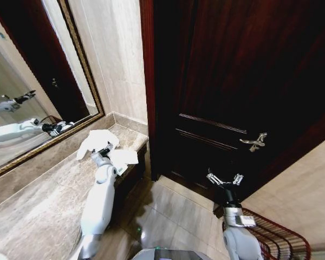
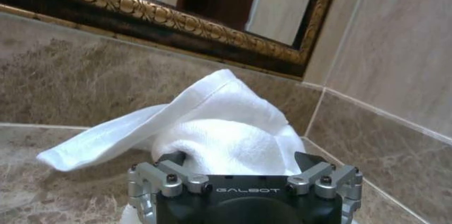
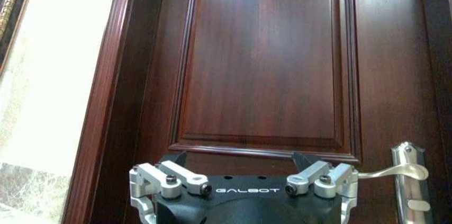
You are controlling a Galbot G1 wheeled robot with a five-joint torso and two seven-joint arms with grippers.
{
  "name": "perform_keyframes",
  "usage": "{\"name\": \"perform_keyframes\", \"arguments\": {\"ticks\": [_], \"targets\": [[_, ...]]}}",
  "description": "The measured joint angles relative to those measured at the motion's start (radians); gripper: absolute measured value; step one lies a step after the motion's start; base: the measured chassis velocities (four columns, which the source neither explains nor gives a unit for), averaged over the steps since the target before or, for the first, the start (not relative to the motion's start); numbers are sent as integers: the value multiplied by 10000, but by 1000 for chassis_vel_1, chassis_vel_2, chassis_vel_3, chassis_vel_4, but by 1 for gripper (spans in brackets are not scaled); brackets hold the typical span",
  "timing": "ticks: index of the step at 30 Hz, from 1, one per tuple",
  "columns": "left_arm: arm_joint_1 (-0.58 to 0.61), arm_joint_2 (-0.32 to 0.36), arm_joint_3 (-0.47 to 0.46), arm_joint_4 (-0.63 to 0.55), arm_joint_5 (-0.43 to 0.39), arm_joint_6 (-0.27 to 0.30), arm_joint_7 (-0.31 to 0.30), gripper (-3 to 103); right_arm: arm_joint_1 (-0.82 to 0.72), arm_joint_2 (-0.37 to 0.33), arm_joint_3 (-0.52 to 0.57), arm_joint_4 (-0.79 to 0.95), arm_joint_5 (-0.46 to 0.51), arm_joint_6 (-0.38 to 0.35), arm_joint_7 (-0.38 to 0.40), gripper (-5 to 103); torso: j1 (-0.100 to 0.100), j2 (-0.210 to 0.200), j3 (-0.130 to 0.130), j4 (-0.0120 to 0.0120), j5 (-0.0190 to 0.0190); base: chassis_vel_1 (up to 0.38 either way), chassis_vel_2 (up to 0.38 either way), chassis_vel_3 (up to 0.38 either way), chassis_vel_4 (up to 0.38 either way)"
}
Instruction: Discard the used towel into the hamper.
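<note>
mirror (image 1: 21,108): far left, gilt frame above the marble tabletop (image 1: 32,211).
towel (image 1: 100,145): white, crumpled on the tabletop near the wall corner, one flap lifted up.
left end effector (image 1: 101,157): my arm stretched forward over the tabletop, wrist low, fingers spread either side of the towel's bulk, not yet clamped.
risk: if i pinch only that loose flap, i reckon the towel could slip free or drag along the stone and drop off the edge.
right end effector (image 1: 225,179): raised before the dark door (image 1: 233,81), fingers apart, holding nothing.
hamper (image 1: 279,238): reddish wire basket on the floor, far right, well apart from the towel.
</note>
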Motion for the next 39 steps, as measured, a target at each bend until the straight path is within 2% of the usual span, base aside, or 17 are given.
{"name": "perform_keyframes", "arguments": {"ticks": [3, 6, 8, 9, 11, 14, 17, 19, 21, 22, 23, 25, 27, 28, 33, 38, 39], "targets": [[-44, 141, 8, 196, -35, 125, 9, 100, 25, 8, 3, -31, 16, 15, -9, 100, 0, 0, 0, 0, -2, 0, 0, 0, 0], [-55, 439, 37, 451, 279, 537, 393, 101, 78, 13, 29, -34, 74, 30, -12, 100, 0, 0, 0, 0, -1, 0, 0, 0, 0], [-71, 509, 37, 561, 380, 586, 520, 101, 88, 11, 38, -34, 90, 39, -12, 100, 0, 0, 0, 1, -1, 0, 0, 0, 0], [-78, 600, 26, 708, 565, 556, 730, 93, 102, 8, 59, -34, 135, 51, -14, 100, 0, 0, 0, 0, -2, 0, 0, 0, 0], [-69, 663, 8, 754, 670, 516, 885, 93, 110, 6, 71, -36, 163, 63, -15, 100, 0, 0, 1, 1, -3, 0, 0, 0, 0], [46, 828, -6, 672, 752, 425, 1202, 77, 170, 11, 73, -112, 203, 135, -22, 100, 0, 0, 0, 1, -1, 0, 0, 0, 0], [93, 848, -2, 622, 842, 334, 1255, 72, 188, 25, 52, -120, 203, 151, -28, 100, 0, 0, 0, 1, -1, 0, 0, 0, 0], [168, 849, -1, 550, 1040, 201, 1280, 61, 209, 38, 15, -120, 187, 167, -32, 100, 0, 0, 0, 1, 0, 0, 0, 0, 0], [190, 848, -1, 523, 1062, 189, 1283, 61, 212, 34, 13, -121, 185, 173, -38, 100, 0, 0, 0, 1, 0, 0, 0, 0, 0], [247, 848, 8, 453, 1093, 177, 1285, 50, 217, 12, 9, -120, 186, 181, -49, 100, 0, 0, 0, 1, 0, 0, 0, 0, 0], [304, 848, 16, 403, 1117, 165, 1285, 44, 220, -7, 10, -119, 195, 197, -52, 100, 0, 0, 0, 0, 1, 0, 0, 0, 0], [355, 847, 19, 367, 1128, 147, 1287, 44, 222, -17, 18, -116, 204, 217, -53, 100, 0, 0, 0, 0, 1, 0, 0, 0, 0], [471, 837, 17, 271, 1122, 62, 1326, 33, 215, -18, 21, -110, 220, 268, -53, 100, 0, 0, 0, 1, 1, 0, 0, 0, 0], [471, 837, 17, 271, 1122, 62, 1326, 33, 215, -18, 21, -110, 220, 268, -53, 100, 0, 0, 0, 1, 1, 0, 0, 0, 0], [630, 807, -10, 90, 884, -183, 1446, 12, 154, -62, 5, -74, 217, 373, -136, 100, 0, 0, 0, 1, 1, 0, 0, 0, 0], [702, 808, -35, -14, 806, -313, 1516, 6, 139, -87, 2, 2, 219, 379, -143, 100, 0, 0, 0, 0, 1, 0, 0, 0, 0], [727, 808, -63, -55, 683, -500, 1649, 6, 129, -90, 2, 40, 219, 379, -142, 100, 0, 0, 0, 1, 0, 0, 0, 0, 0]]}}
